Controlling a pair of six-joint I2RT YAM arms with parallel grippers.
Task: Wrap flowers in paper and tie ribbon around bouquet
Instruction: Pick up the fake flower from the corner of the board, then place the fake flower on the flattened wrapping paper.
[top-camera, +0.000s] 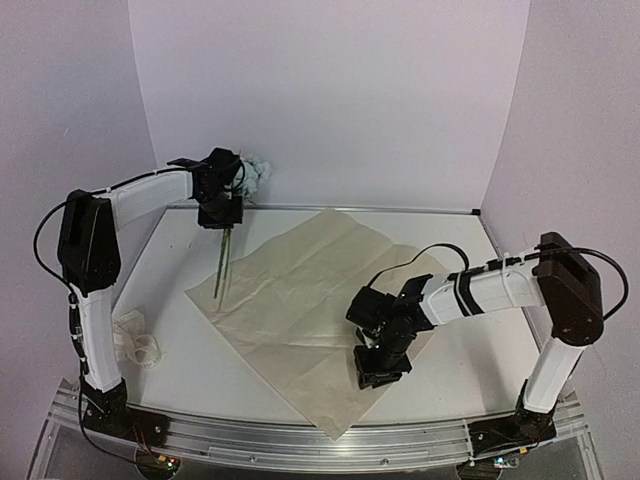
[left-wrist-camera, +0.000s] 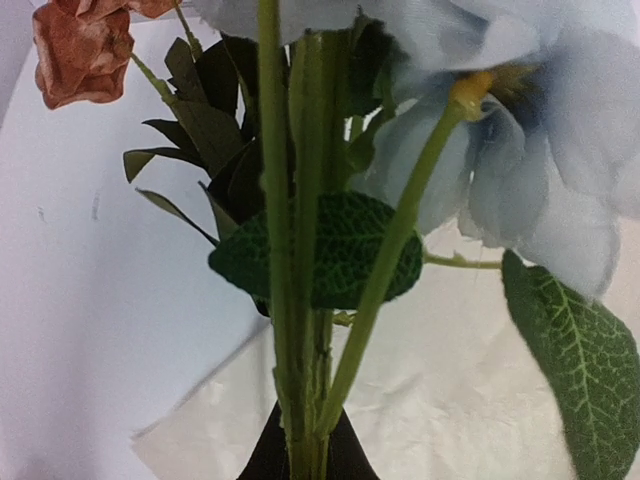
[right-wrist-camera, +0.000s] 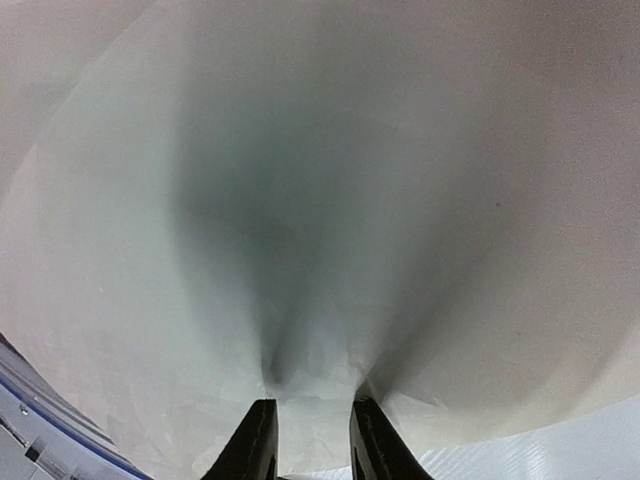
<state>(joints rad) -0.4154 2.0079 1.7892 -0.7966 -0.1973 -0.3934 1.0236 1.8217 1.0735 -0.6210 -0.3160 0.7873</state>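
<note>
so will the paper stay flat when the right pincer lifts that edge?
Probably not: the paper buckles into a soft ridge at the right pincer, so it should drape. Creases across the sheet suggest it holds folds. Looks thin and light, likely to slide on the table.

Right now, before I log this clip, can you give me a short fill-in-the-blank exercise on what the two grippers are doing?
1. The left gripper is shut on the thin green ____ of the pale blue and brown-orange flowers.
2. The right gripper is open at the large tan kraft paper sheet, which lies spread on the white ____.
3. The cream-white fabric ribbon lies off the sheet, beside the ____ arm.
Missing words: stems; table; left.
</note>
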